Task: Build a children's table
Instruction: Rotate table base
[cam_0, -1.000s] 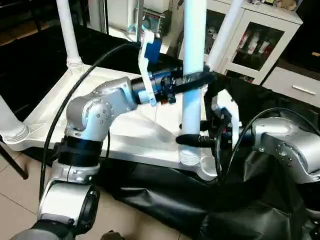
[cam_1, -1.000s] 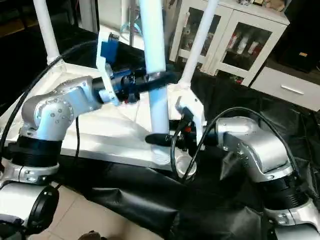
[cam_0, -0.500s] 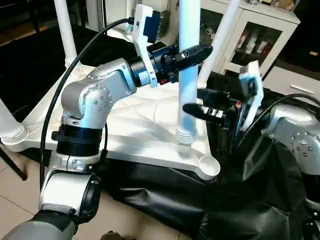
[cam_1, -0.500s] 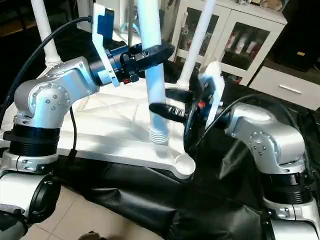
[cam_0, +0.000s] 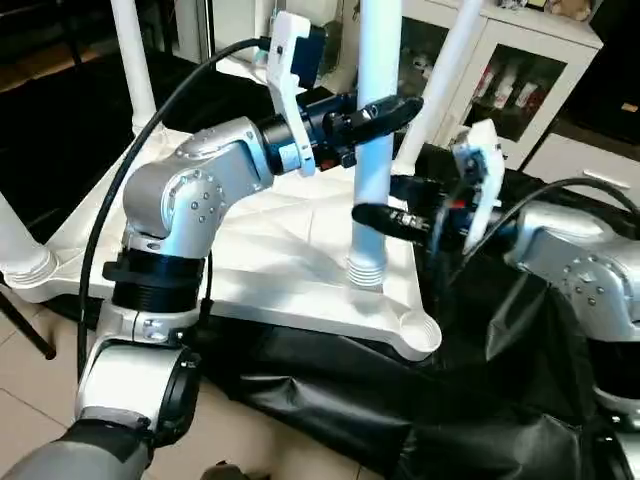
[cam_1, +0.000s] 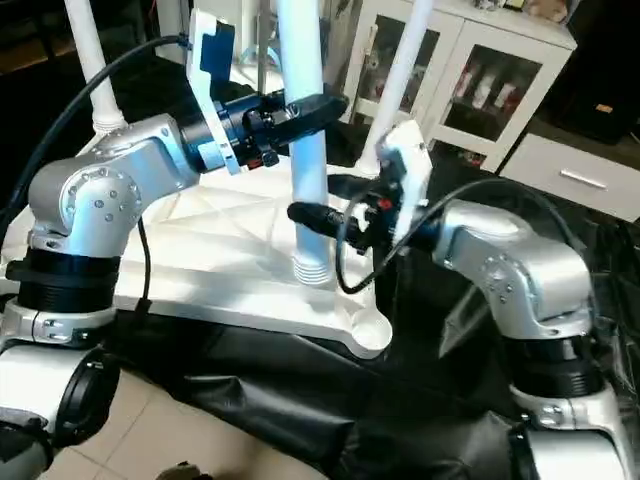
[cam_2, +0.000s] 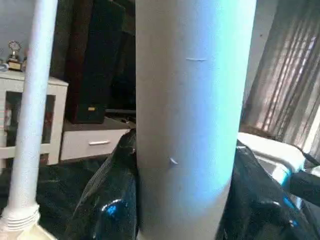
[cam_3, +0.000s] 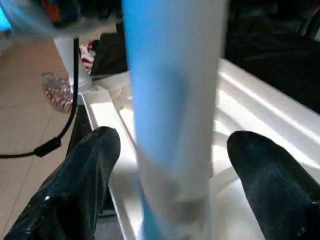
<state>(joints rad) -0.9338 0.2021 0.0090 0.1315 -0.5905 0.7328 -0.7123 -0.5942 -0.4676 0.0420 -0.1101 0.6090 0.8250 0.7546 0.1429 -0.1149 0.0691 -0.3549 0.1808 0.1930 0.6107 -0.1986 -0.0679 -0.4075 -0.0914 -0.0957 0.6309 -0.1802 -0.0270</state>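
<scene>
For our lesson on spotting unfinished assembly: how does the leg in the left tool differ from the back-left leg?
The leg in the left tool is gripped by the left tool; the back-left leg stands free. The gripped leg's ribbed end is over the tabletop, beside the empty corner socket; the back-left leg's end is seated in its socket. Both are white, upright tubes.

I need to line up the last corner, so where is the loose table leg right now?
In the left eye view the leg is held upright above the tabletop, inboard of the empty near-right corner socket, with the left gripper on it and the right gripper lower around it.
</scene>
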